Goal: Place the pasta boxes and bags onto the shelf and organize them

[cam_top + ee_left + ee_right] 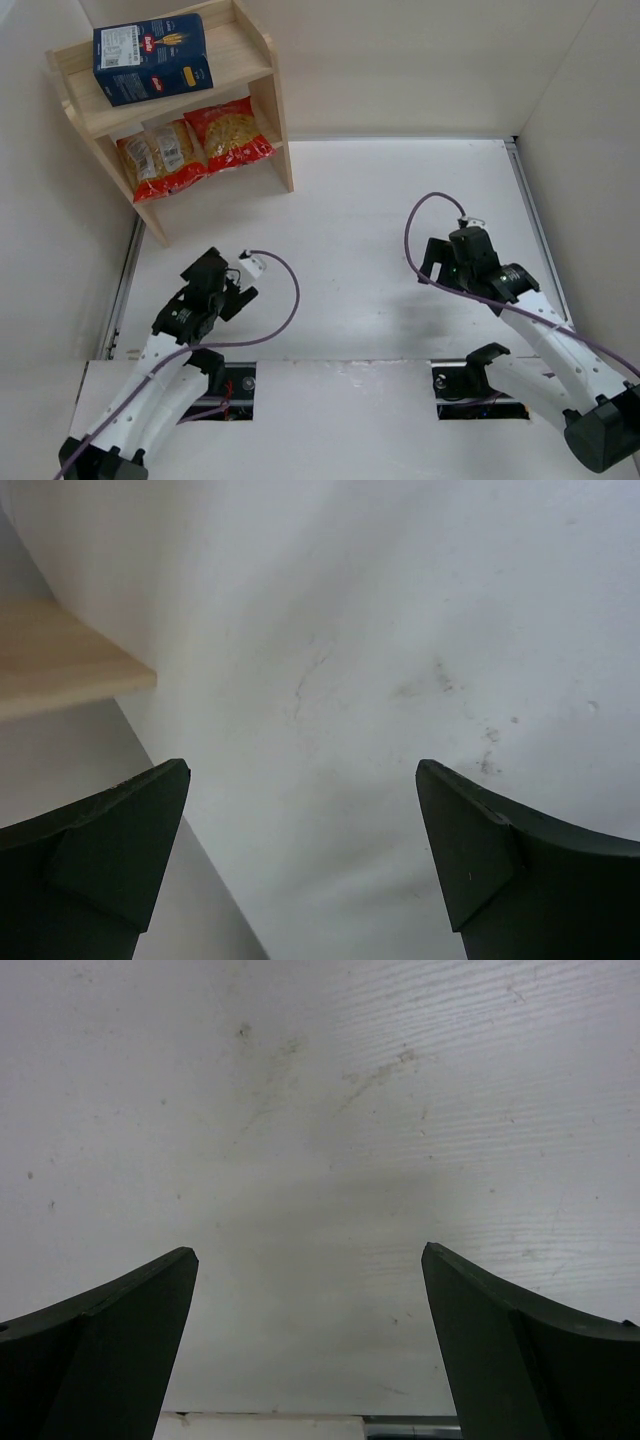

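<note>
Left gripper [302, 767], scuffed white table [380, 250], white walls [400, 60]

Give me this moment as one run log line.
shelf top tier: blue pasta box; lower tier: white-labelled pasta bag, second pasta bag beside it; left end effector: open, empty; right end effector: open, empty

Pasta box [152, 58] label print: too small, unreadable.

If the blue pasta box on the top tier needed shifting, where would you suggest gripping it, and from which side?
Probably across its two long edges, coming straight down from above. The blue pasta box lies flat on the shelf's top tier, broad face up, nothing over it; the open left gripper is nearer.
</note>
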Action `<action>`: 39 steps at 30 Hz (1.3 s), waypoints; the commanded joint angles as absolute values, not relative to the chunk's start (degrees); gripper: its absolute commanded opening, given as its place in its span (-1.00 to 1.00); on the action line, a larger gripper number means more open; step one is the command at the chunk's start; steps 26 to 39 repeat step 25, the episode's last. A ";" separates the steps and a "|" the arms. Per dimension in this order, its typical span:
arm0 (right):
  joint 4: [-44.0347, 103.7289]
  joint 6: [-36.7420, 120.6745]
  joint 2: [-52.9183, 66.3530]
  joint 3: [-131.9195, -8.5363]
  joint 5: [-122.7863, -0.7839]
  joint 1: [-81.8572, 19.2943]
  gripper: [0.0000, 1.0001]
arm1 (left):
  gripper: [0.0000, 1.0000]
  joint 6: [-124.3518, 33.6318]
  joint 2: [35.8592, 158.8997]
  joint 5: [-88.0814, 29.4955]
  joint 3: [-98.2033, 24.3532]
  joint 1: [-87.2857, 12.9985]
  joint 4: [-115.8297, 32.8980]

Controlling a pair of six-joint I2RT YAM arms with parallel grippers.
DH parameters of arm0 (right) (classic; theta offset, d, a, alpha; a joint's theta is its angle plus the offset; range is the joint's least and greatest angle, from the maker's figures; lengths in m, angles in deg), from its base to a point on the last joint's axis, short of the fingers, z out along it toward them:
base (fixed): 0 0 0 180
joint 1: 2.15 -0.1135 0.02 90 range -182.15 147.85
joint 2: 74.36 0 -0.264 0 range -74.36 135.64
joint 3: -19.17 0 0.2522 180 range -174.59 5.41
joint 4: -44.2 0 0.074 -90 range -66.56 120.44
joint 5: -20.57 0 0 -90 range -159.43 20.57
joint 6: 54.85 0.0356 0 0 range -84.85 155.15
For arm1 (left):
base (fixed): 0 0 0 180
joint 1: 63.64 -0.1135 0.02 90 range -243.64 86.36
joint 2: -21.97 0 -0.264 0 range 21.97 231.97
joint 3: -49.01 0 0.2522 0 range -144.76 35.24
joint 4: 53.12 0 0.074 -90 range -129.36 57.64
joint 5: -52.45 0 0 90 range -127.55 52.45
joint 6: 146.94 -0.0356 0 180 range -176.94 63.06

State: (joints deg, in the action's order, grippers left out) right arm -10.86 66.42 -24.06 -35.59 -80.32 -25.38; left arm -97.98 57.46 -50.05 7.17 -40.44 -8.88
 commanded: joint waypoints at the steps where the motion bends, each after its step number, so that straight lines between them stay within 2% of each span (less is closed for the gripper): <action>1: -12.89 64.94 -25.14 -37.84 -78.66 -24.53 1.00 | 1.00 -92.28 55.64 -46.96 10.10 -47.23 -15.18; 12: -11.31 65.30 -24.70 -36.34 -75.85 -20.66 1.00 | 1.00 -88.67 48.61 -41.52 14.94 -66.93 -17.92; 39: -9.20 63.72 -24.70 -35.99 -74.34 -20.13 1.00 | 1.00 -88.76 48.87 -40.46 14.68 -67.99 -17.74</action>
